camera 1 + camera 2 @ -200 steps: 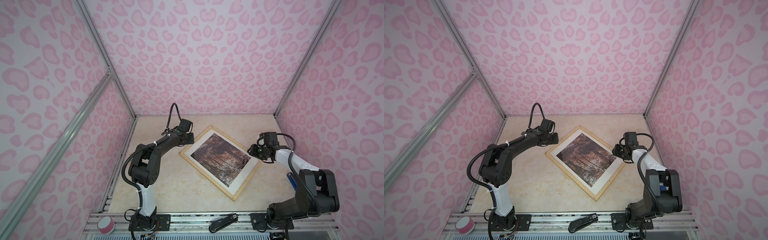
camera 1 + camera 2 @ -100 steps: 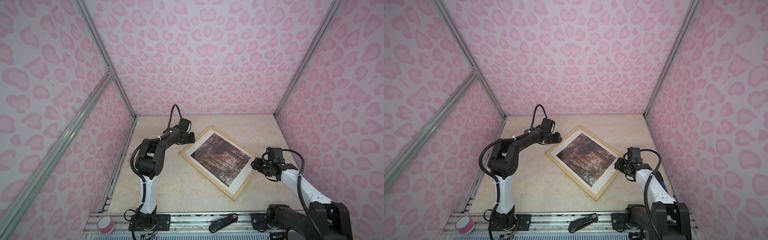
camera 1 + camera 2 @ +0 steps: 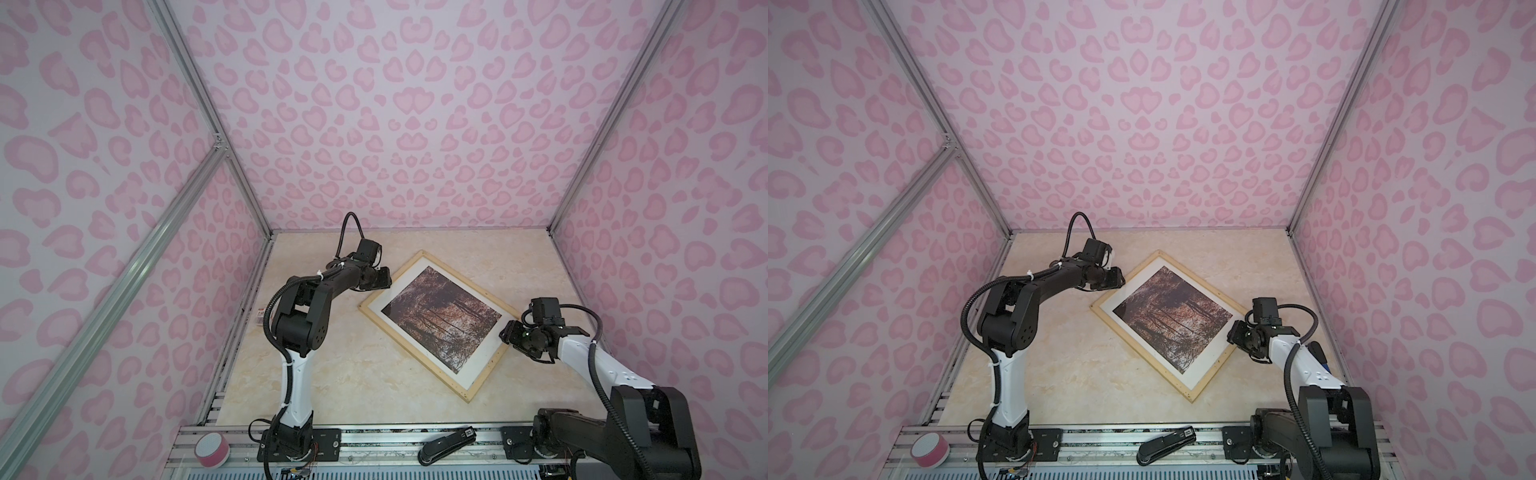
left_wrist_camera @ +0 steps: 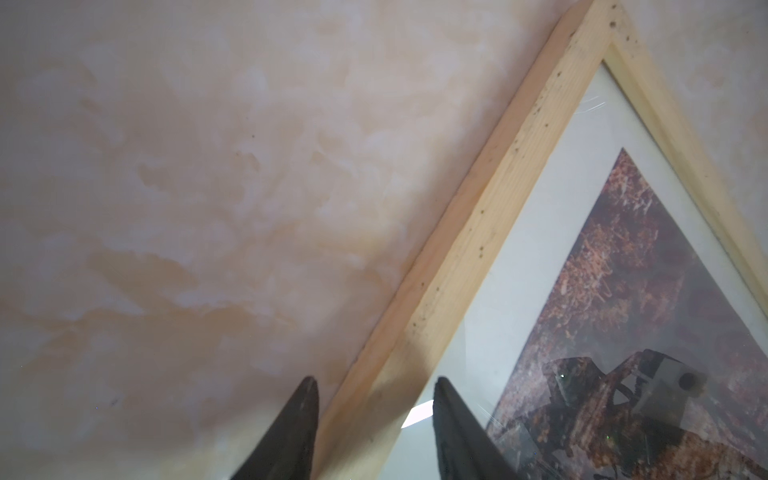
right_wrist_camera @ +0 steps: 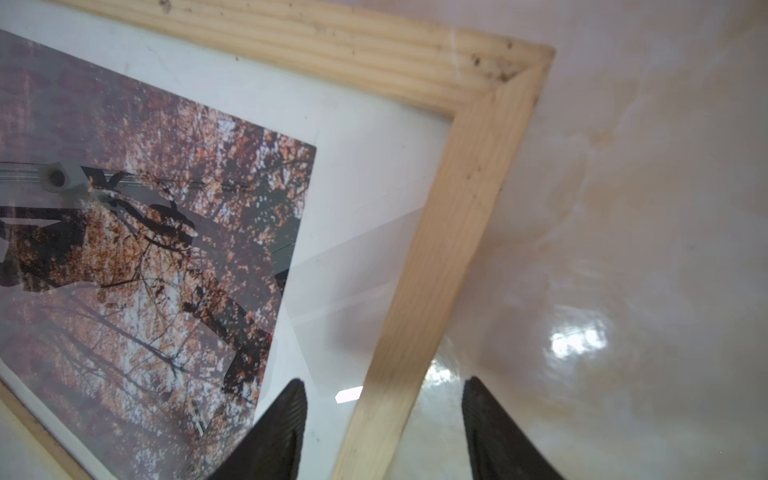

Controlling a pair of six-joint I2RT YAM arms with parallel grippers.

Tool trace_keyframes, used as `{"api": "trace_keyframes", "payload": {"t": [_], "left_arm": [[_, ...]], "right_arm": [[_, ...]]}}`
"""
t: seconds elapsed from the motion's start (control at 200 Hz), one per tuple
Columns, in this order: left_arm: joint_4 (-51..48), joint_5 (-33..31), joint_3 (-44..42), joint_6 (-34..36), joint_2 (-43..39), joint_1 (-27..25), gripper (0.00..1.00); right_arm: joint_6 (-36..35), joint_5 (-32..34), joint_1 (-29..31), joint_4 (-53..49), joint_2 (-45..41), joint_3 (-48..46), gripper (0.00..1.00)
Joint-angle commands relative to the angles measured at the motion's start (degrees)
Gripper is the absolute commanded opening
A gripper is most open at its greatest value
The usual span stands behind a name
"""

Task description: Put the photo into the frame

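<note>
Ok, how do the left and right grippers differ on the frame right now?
Gap: the left gripper has fingers close beside the frame strip, grip unclear; the right gripper stands clearly wider than the strip, open. Place: the left gripper is at the frame's left side, the right gripper near its right corner. Both straddle a strip, with the photo inside.

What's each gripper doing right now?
Left gripper: astride the frame rail, grip cannot be told.
Right gripper: open, straddling the frame rail, holding nothing.
</note>
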Motion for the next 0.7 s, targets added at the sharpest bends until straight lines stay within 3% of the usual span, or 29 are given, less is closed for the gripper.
{"api": "trace_keyframes", "payload": {"t": [0.0, 0.28, 0.51, 0.695], "left_arm": [[1.5, 1.0, -1.2, 0.1, 0.0, 0.0, 0.48], [3.8, 0.7, -8.4, -1.2, -5.1, 0.0, 0.47], [6.4, -0.4, -19.4, -3.8, -12.0, -0.2, 0.47], [6.3, -4.9, -26.7, -6.9, -18.0, -0.8, 0.47]], "right_arm": [[0.1, -0.6, -0.3, 3.0, 1.3, 0.7, 0.61], [-1.2, -2.4, -0.2, 6.5, 7.9, 5.3, 0.61], [-4.2, -4.3, -0.1, 8.2, 17.1, 12.9, 0.61], [-6.7, -7.0, 0.4, 8.0, 27.8, 24.1, 0.61]]}}
